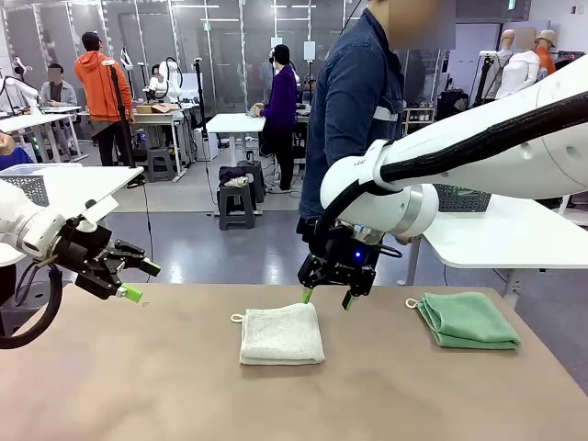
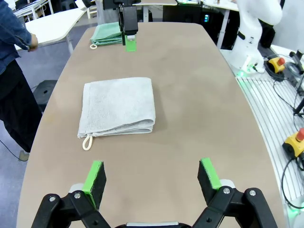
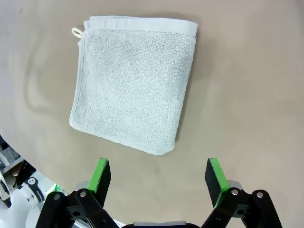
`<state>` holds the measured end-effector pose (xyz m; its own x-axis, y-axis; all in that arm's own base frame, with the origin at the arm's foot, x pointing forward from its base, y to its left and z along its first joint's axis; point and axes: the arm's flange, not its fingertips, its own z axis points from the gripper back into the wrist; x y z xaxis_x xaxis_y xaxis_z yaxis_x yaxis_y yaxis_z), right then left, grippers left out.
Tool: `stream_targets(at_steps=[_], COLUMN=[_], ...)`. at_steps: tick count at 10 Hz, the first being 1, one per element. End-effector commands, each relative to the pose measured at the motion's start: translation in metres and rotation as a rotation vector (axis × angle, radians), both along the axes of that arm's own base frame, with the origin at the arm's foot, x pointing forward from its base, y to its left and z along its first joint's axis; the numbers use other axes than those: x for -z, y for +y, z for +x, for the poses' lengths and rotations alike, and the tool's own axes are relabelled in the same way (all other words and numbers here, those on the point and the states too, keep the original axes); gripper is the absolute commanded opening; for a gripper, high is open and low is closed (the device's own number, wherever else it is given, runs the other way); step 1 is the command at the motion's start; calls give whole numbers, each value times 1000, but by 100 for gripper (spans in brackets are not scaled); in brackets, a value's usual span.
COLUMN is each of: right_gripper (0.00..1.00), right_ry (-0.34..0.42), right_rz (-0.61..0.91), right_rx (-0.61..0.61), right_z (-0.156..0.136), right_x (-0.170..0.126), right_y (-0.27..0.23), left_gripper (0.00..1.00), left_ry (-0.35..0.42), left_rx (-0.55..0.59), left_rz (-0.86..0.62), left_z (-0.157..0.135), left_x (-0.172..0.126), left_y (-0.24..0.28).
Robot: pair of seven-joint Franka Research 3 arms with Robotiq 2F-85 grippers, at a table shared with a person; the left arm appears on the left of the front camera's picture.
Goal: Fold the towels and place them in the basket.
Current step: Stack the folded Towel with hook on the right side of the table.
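Left gripper [image 1: 138,280]: held above the table's left side, jaws spread wide and empty; it is kept well apart from the cloths, likely so the middle is left free for the other arm.

Table [image 1: 138,386]: a brown top, on which both towels are laid flat and within reach.

Off-white towel [image 1: 281,333]: seen already folded into a neat rectangle near the table's middle, its loop at the left corner; the layered edges can be made out in the left wrist view [image 2: 118,107].

Right gripper [image 1: 325,296]: poised well above the table, to the right of the off-white towel, pads parted with nothing between them; the stance is judged to be an approach for a pick-up, since the folded cloth lies directly ahead of the fingers in the right wrist view [image 3: 133,83].

Green towel [image 1: 467,319]: folded too, set down well to the right, loop at its left corner, untouched.

Person [image 1: 354,110]: standing at the far side behind the right arm, hands not engaged with the cloths.

Basket: its place cannot be told with certainty.
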<state>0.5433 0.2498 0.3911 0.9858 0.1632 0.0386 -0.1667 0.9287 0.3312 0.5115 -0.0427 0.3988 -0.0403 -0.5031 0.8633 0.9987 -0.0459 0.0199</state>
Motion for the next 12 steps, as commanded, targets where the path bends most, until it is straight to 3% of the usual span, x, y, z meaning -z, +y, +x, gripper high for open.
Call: stream_targets(at_steps=[1,6,9,12], right_gripper=[100,100,100,100], right_ry=[5,0,-41,-80], right_rz=[7,0,61,27], right_rx=[8,0,23,156], right_z=[-1,0,14,28], right_x=[1,0,38,76], right_y=[0,0,12,24], left_gripper=[98,98,98,98], left_ry=[-6,-6,-6,-6], left_rx=[2,2,2,2], left_rz=[9,9,9,9], left_z=[-1,-1,-1,-1], left_x=[-2,-2,-2,-2], left_y=[1,1,1,1])
